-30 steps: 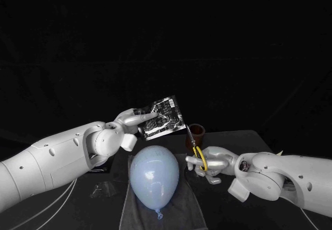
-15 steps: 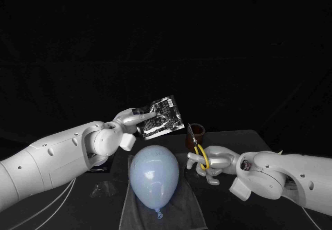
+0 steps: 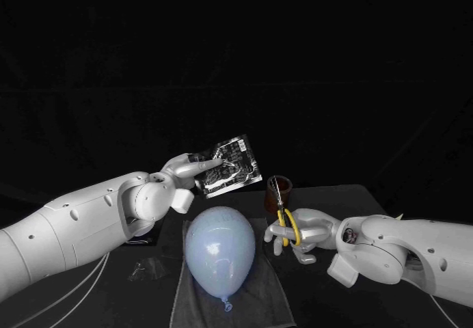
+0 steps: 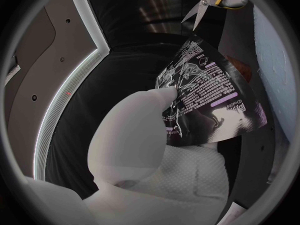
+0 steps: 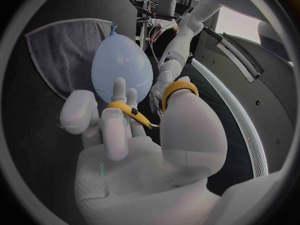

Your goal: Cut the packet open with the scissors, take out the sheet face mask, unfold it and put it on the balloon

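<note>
Packet (image 3: 230, 169) pinched by left hand (image 3: 185, 174); right wrist view shows right hand (image 5: 144, 155) gripping scissors (image 5: 180, 87) through yellow loops.

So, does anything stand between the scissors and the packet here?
Nothing visible does. The scissors in the right robot hand point up beside the packet held by the left robot hand, with only open air between them.

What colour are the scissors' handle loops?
Yellow, on the metal-bladed scissors; clearest in the right wrist view.
</note>
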Motion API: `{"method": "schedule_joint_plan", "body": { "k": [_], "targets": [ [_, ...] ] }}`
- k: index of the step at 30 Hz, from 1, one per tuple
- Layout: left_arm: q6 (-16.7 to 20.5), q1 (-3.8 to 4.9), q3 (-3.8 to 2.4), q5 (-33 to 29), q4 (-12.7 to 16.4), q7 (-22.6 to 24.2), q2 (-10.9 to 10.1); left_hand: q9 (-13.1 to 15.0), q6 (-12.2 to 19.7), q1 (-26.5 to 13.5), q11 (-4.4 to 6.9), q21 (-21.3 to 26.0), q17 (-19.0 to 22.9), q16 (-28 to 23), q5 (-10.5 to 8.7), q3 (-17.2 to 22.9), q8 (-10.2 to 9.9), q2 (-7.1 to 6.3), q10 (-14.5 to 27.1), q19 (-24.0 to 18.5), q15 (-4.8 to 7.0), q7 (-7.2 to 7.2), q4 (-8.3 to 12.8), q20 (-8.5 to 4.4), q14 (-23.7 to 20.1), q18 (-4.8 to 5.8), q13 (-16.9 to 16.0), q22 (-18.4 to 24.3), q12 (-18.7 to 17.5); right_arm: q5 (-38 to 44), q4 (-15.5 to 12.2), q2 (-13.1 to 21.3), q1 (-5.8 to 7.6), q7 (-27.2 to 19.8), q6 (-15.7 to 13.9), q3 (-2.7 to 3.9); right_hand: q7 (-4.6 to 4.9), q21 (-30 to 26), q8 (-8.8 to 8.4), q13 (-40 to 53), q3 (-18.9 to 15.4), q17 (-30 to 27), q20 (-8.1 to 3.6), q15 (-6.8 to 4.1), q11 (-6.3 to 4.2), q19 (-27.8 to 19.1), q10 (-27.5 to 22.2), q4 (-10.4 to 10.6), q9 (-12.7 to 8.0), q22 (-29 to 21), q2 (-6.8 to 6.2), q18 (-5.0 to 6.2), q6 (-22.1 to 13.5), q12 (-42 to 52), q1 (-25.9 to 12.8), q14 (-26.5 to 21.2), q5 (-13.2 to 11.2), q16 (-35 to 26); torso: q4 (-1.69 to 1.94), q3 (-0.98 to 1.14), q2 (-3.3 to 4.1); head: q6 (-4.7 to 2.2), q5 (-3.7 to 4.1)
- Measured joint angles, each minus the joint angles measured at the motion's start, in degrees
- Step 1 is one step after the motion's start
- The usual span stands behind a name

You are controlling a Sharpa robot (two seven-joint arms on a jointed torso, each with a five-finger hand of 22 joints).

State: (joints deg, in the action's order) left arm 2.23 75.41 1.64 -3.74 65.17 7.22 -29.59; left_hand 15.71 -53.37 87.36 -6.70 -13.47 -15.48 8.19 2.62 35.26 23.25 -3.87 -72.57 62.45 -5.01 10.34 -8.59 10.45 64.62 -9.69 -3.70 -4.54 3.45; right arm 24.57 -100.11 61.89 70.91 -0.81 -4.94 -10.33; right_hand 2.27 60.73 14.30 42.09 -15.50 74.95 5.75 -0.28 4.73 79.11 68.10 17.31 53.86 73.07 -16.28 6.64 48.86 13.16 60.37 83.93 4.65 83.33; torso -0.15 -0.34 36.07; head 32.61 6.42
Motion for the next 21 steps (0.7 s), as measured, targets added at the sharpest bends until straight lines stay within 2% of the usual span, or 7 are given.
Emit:
{"method": "schedule_joint_plan", "body": {
  "k": [4,21],
  "targets": [
    [0.0,0.0,-0.01,-0.2,-0.6,0.0,0.6,0.0,0.0,0.0,-0.07,0.0,0.0,0.0,0.0,0.0,0.0,0.0,0.1,0.0,0.0,-0.04,0.0,0.0,0.0,0.01,0.0,0.0,0.0,0.4,0.0,-0.2,0.0,0.3,0.1,0.0,0.0,0.4,0.95,-0.9,0.0,0.0,0.0,0.0,0.33,0.0,0.8,0.0,0.1,0.5,0.57,-0.01,0.0,-0.1,0.6,0.0,0.0,0.0,0.0,0.01,0.0,0.04,-0.12],
    [0.1,0.2,-0.19,-0.5,-0.8,-0.2,2.0,0.0,0.1,-0.2,0.05,0.0,0.0,0.0,-0.12,0.2,0.2,-0.17,-0.1,0.0,-0.02,-0.1,0.3,0.0,0.0,0.04,0.0,0.0,0.0,1.8,0.2,-1.3,0.0,1.5,0.3,0.0,0.0,0.8,1.67,-1.9,0.0,0.0,0.01,-0.01,0.41,0.4,1.2,0.0,0.0,1.0,0.59,-0.07,0.0,-0.8,0.6,0.0,0.0,0.0,0.01,0.04,-0.01,0.27,-0.1]
  ]
}}
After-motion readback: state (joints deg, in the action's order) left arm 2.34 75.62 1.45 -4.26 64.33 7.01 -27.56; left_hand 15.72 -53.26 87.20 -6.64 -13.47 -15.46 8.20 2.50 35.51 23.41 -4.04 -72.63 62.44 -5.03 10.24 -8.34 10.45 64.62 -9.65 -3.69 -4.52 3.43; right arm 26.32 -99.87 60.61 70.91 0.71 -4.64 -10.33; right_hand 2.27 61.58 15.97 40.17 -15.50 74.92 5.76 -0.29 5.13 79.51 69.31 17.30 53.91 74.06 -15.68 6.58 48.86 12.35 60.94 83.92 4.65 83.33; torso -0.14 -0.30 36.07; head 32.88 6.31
